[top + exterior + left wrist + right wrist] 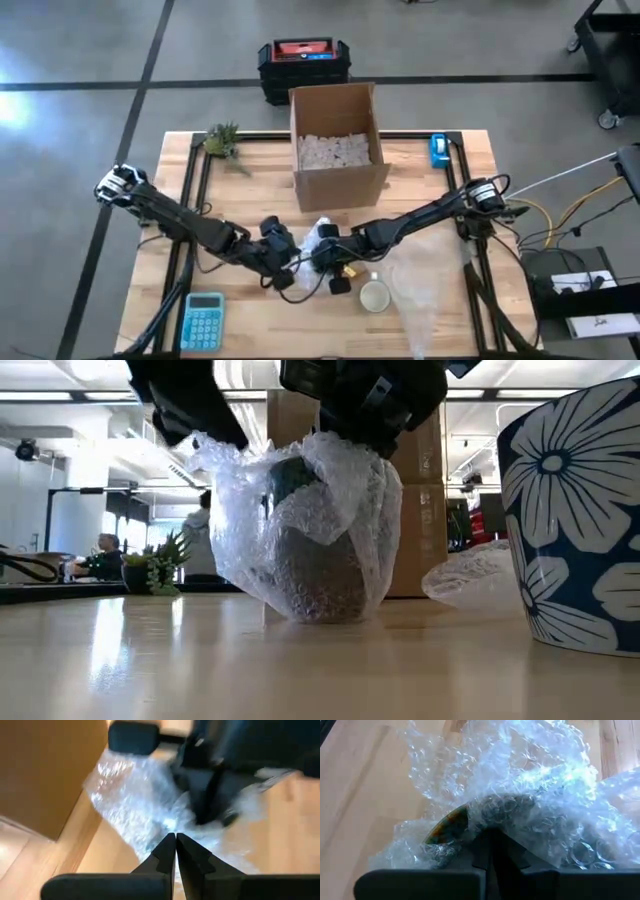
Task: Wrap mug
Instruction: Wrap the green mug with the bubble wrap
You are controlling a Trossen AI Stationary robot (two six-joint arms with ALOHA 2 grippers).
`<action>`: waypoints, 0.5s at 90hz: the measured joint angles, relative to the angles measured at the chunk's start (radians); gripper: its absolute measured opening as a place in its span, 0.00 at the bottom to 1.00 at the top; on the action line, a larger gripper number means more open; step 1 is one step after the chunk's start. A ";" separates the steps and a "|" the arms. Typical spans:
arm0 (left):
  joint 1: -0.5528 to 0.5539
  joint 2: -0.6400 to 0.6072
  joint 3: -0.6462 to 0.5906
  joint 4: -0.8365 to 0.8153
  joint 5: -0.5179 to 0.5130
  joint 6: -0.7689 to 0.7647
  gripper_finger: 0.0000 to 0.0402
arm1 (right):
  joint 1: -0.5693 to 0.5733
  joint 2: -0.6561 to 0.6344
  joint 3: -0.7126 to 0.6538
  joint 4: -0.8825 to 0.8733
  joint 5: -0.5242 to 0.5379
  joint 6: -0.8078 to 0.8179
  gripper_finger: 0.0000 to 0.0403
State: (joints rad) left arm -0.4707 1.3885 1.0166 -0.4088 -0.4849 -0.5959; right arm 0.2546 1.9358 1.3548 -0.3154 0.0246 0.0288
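The mug [315, 575] stands on the table, bundled in bubble wrap [300, 510]; its dark rim [447, 826] shows through a gap in the wrap. In the high view the bundle [318, 238] lies in front of the cardboard box. My left gripper [176, 840] is shut at the wrap's left side, and in the high view it [285, 262] sits just left of the bundle. My right gripper [492, 842] is shut at the top of the bundle, half covered by wrap. My left gripper pinches an edge of the bubble wrap [170, 826] between its two fingertips, coming from the table's left and slanting down. The wrap runs up from the mug to the fingers [205, 445]. One layer or several, I cannot tell. My right gripper is shut on the bubble wrap at the top of the bundle [350, 450], coming from the right and above. Wrap [520, 815] drapes over its fingers and hides the place of contact. The wrapped mug stands upright on the table below.
A second mug, blue with white flowers [575, 510], stands near the front edge right of the bundle, beside a loose bubble-wrap sheet [425, 290]. The open cardboard box [338, 140] is behind. A calculator [203, 320] lies front left, a plant [222, 140] back left.
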 joint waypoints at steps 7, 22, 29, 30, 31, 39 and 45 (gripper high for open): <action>-0.012 -0.027 -0.006 -0.069 0.027 -0.046 0.00 | 0.000 0.000 0.000 0.000 0.000 -0.001 0.01; -0.022 -0.005 -0.076 -0.081 0.187 -0.151 0.00 | 0.000 0.000 0.000 0.005 -0.001 -0.004 0.01; -0.022 0.037 -0.117 0.017 0.199 -0.149 0.00 | 0.000 0.000 -0.001 0.010 -0.003 -0.004 0.01; -0.021 0.043 -0.122 0.029 0.199 -0.144 0.00 | 0.000 0.000 -0.001 0.010 -0.002 -0.004 0.01; -0.019 0.051 -0.125 0.041 0.198 -0.138 0.00 | 0.000 0.000 -0.001 0.010 -0.002 -0.004 0.01; -0.009 0.100 -0.129 0.196 0.188 -0.049 0.00 | 0.000 0.000 -0.001 0.011 -0.004 -0.005 0.01; -0.005 0.115 -0.120 0.284 0.155 0.035 0.00 | 0.000 0.000 -0.001 0.011 -0.003 -0.005 0.01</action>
State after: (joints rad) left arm -0.4760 1.5033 0.8967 -0.1245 -0.3298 -0.5606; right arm 0.2550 1.9358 1.3540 -0.3042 0.0216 0.0235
